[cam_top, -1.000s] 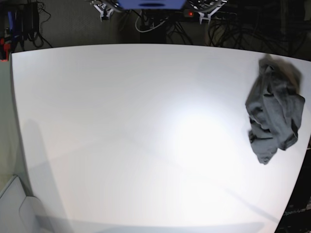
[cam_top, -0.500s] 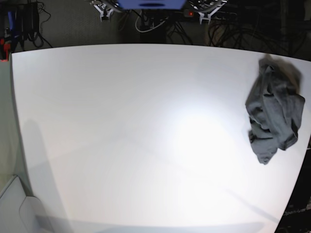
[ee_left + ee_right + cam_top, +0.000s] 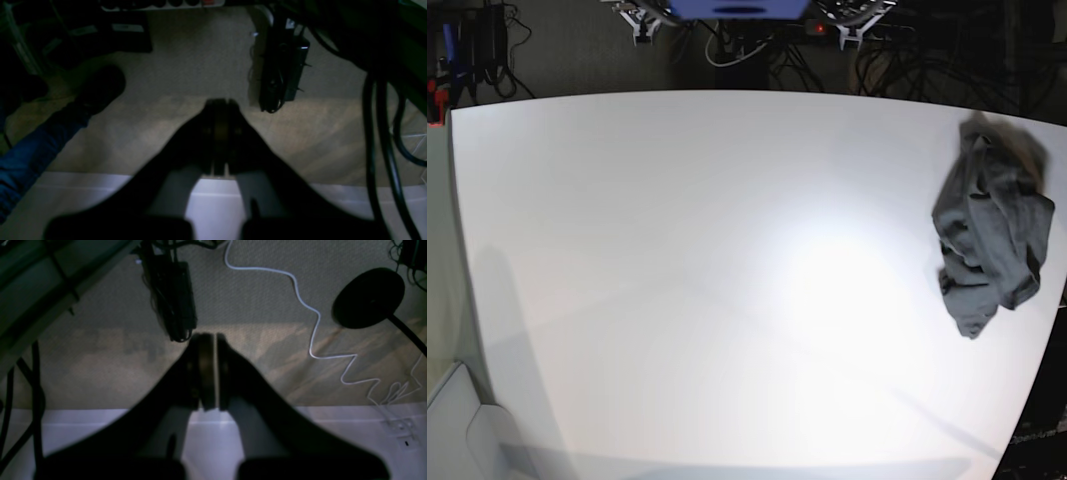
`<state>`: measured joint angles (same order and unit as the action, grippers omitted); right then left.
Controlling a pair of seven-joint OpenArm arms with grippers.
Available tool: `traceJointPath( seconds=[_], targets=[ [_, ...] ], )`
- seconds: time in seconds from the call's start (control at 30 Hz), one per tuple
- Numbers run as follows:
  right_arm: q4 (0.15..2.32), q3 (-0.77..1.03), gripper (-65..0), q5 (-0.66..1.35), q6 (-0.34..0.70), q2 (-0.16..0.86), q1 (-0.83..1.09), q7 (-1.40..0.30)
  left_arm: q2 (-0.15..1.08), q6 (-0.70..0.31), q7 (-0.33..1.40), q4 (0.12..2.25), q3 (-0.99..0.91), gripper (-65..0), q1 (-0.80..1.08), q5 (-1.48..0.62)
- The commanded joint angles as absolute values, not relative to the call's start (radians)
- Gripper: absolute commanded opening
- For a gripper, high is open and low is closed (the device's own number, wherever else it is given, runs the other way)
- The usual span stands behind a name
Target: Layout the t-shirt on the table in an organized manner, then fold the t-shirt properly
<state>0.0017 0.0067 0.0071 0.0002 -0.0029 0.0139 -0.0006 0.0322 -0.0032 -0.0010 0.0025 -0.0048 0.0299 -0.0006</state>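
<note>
Both the left end effector (image 3: 220, 133) and the right end effector (image 3: 208, 371) are staying closed on nothing, back at the counter (image 3: 677, 250) edge; the t-shirt (image 3: 992, 235) is lying crumpled near the counter's rim, so a careless pull is risking to drag it off; cables are trailing over the carpet.

The left gripper (image 3: 220, 133) and right gripper (image 3: 208, 371) both have fingers pressed together, holding nothing.
</note>
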Motion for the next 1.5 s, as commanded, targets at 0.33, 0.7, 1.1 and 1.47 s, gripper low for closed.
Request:
traceJointPath(
  seconds=[0.33,0.7,1.1,1.47],
  targets=[
    [0.09,0.005,-65.0,0.012,0.008,-0.004,0.087,0.001,0.068,-0.004,-0.01,0.012,-0.007,-64.7,0.067,0.001],
    [0.616,0.001,-65.0,0.012,0.012,-0.001,0.415,-0.002,0.104,-0.002,-0.002,0.538,-0.007,-64.7,0.369,-0.001],
    [1.11,-0.001,-65.0,0.012,0.013,0.036,0.727,-0.008,0.173,-0.001,-0.001,0.977,-0.008,-64.7,0.648,-0.137],
    [1.593,0.002,-65.0,0.012,0.013,0.039,0.912,-0.01,0.303,-0.004,-0.002,1.32,-0.005,-64.8,0.834,-0.383]
  ],
)
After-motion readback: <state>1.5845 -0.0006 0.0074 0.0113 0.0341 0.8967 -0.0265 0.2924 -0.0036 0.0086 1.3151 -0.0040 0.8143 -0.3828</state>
